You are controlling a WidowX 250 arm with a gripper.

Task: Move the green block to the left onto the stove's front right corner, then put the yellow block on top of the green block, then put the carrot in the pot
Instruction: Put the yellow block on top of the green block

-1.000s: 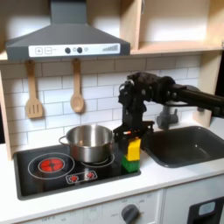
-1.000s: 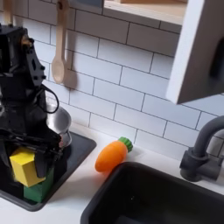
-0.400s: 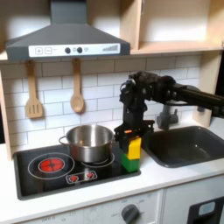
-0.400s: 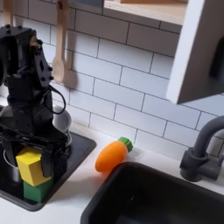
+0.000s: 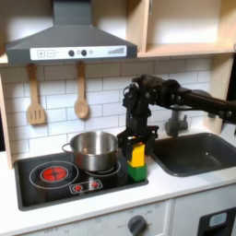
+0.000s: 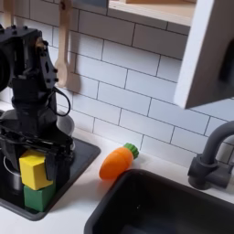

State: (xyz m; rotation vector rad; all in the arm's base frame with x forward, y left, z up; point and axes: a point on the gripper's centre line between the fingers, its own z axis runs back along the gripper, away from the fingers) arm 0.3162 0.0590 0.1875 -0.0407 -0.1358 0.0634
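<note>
Now the yellow block (image 6: 34,171) sits on the green block (image 6: 37,197) at the stove's (image 5: 46,192) front corner on the first exterior view's right. Gripper (image 6: 35,161) hangs just over the stack, fingers spread either side of the yellow block; whether they touch it, can't tell. Stacking looks done. Next job, I'd say: lift clear, swing to the carrot (image 6: 117,161) on the counter btwn stove & sink (image 6: 183,206), then the pot (image 5: 95,149).
</note>
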